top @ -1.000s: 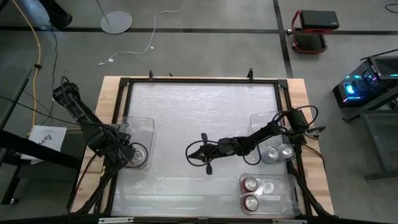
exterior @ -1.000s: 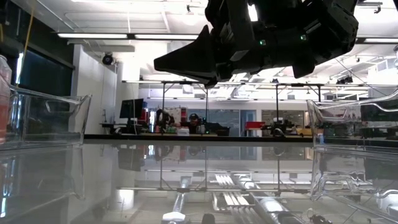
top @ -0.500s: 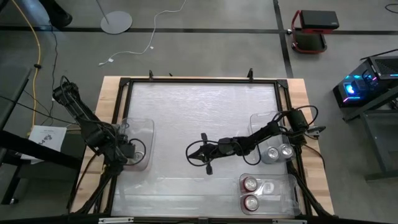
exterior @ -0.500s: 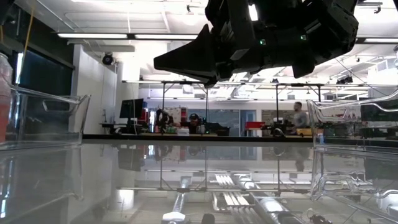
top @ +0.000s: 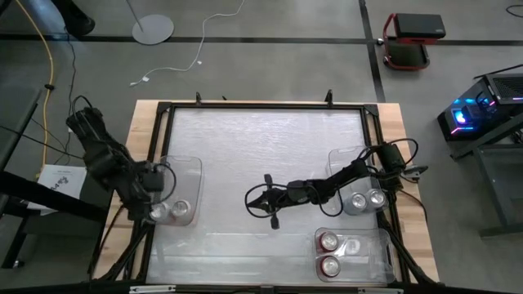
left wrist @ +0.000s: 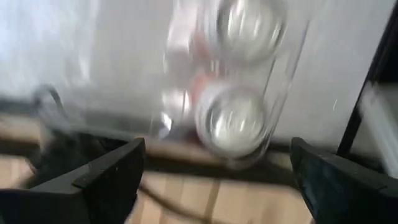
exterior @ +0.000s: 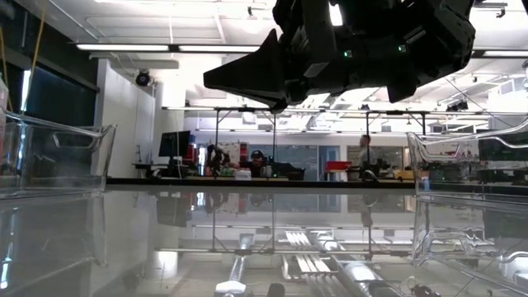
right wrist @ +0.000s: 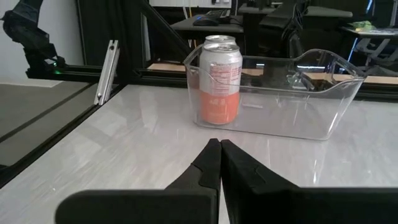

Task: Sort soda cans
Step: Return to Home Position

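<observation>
Left end effector: note fingers apart near the left tray's soda cans; right end effector, fingers together, at table centre.

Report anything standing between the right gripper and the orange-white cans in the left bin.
Only the clear bin's own near wall, which encloses the orange-white cans. The table between the shut right gripper and that bin shows nothing else. The open left gripper hangs above the bin's far side, out of that line.

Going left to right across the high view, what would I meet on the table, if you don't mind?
Left tray with two orange-white cans, right claw, two red cans, two silver cans.
</observation>
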You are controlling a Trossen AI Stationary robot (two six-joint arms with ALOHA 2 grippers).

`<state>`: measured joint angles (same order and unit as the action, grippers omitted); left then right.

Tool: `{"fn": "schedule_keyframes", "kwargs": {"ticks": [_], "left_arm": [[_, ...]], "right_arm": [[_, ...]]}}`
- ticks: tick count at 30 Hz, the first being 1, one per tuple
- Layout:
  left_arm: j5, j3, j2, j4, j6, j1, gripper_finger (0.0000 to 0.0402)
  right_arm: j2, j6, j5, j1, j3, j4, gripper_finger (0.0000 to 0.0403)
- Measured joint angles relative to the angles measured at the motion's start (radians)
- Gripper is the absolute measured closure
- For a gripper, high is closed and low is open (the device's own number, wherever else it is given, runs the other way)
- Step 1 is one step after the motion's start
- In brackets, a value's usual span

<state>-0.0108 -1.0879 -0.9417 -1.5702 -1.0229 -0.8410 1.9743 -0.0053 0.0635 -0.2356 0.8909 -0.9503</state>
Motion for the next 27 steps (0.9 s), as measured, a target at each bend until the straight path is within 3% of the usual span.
{"fn": "schedule_keyframes", "kwargs": {"ticks": [5, 11, 14, 17, 22, 27], "left_arm": [[-0.318, -0.099, 0.001, 0.062, -0.050, 0.000, 0.0030], [-0.786, -0.101, -0.001, 0.299, 0.174, 0.015, 0.0032], [-0.953, -0.101, -0.006, 0.359, 0.289, 0.052, 0.0033], [-1.112, -0.101, -0.004, 0.363, 0.292, 0.090, 0.0033], [-1.197, -0.101, -0.005, 0.364, 0.288, 0.138, 0.0033], [-1.076, -0.088, -0.006, 0.404, 0.334, 0.206, 0.0034]], "right_arm": [[-0.082, 0.032, -0.026, 0.000, -0.003, 0.092, 0.0403], [-0.363, 0.054, -0.065, -0.005, -0.004, 0.574, 0.0403], [-0.522, 0.052, -0.066, -0.006, -0.004, 0.795, 0.0403], [-0.681, 0.052, -0.067, -0.006, -0.004, 0.962, 0.0403], [-0.935, 0.068, -0.067, -0.006, -0.004, 1.152, 0.0403], [-1.130, 0.076, -0.061, 0.014, -0.004, 1.269, 0.0403]]}}
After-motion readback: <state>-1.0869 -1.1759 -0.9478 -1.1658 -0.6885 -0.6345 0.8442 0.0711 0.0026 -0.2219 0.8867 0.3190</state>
